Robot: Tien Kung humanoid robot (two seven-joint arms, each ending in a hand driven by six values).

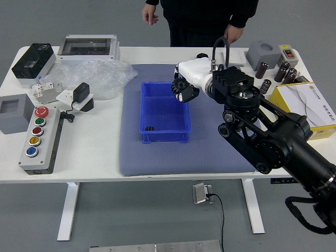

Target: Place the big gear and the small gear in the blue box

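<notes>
Here I am, right hand (197, 72) up over the far right part of the blue box (165, 136), fingers curled tight around the big gear (179, 86)! And what a look at it: black, chunky and roundish, teeth showing along its rim, the rest hidden by my own dark fingertips. The blue box sits below on the grey-blue mat (210, 155), open-topped, straight-walled. Inside, tucked into its near left corner, there's the small gear (149, 128), a dark little piece on the blue floor, too small in view for me to count any teeth. Across the bench (105, 157) stands a person (197, 21) in black, both hands lowered beyond the far edge. Over to the left, a button panel (43, 144) shows its coloured buttons in a row, with crumpled clear plastic (105, 76) lying farther back!
</notes>
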